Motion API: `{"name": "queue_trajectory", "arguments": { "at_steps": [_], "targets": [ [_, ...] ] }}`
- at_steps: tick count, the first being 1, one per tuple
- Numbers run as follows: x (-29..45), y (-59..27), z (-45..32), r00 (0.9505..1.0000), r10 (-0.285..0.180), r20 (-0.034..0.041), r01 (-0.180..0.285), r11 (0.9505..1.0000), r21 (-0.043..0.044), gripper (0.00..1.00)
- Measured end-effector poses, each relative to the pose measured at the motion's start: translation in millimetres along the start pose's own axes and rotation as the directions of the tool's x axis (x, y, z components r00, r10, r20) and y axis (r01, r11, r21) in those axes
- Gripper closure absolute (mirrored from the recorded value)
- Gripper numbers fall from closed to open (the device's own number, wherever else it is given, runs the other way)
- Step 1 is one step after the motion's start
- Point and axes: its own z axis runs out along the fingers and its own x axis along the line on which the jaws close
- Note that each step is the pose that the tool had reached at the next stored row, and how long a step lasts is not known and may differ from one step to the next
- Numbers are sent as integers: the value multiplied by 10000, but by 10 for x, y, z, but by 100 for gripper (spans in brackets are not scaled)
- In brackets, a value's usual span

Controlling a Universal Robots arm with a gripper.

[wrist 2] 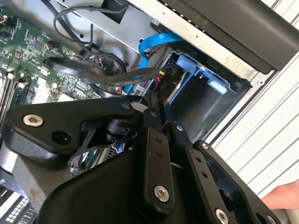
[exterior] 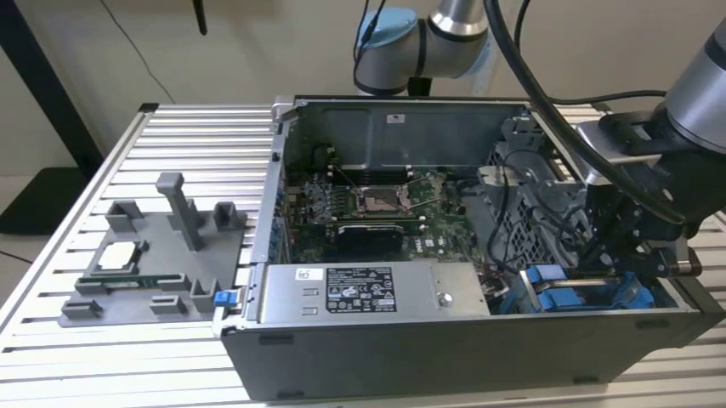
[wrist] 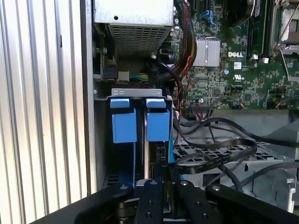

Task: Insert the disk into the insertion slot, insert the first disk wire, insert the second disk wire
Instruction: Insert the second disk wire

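The disk (wrist: 158, 154) stands on edge in the insertion slot (wrist: 122, 154), between two blue tabs (wrist: 124, 125). The gripper (wrist: 163, 186) hangs right above it, fingers drawn narrow around a dark plug, though whether they pinch it I cannot tell. Black cables (wrist: 219, 144) crowd beside it; the case wall (wrist: 88, 116) is close.

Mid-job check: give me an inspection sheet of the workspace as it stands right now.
Surface: slatted metal table carrying an open computer case.
Job's things: blue caddy tabs sit in the slot.
Clutter: grey fixture with a chip beside the case.
Gripper: gripper low at the slot, fingers close together at the caddy edge.
Cables: black cables loop beside the bay; a blue cable runs near it.
Surroundings: someone's fingers at the second wrist view's edge.
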Motion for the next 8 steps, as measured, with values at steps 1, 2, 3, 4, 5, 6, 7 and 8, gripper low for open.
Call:
{"name": "queue_trajectory", "arguments": {
  "at_steps": [1,2,3,4,5,6,7,8],
  "targets": [
    [-3,-1,3,10000,0,0,0,10000,0,100],
    [-6,-3,5,10000,0,0,0,10000,0,100],
    [-8,-6,8,10000,0,1,0,10000,0,100],
    [-8,-9,9,10000,-2,-2,2,10000,0,100],
    [-8,-11,11,10000,0,-2,0,10000,0,100],
    [-9,-14,14,10000,0,-1,0,10000,0,100],
    [-9,-17,16,10000,0,-1,0,10000,0,100],
    [-9,-19,17,10000,0,-1,0,10000,-1,100]
  ]
}}
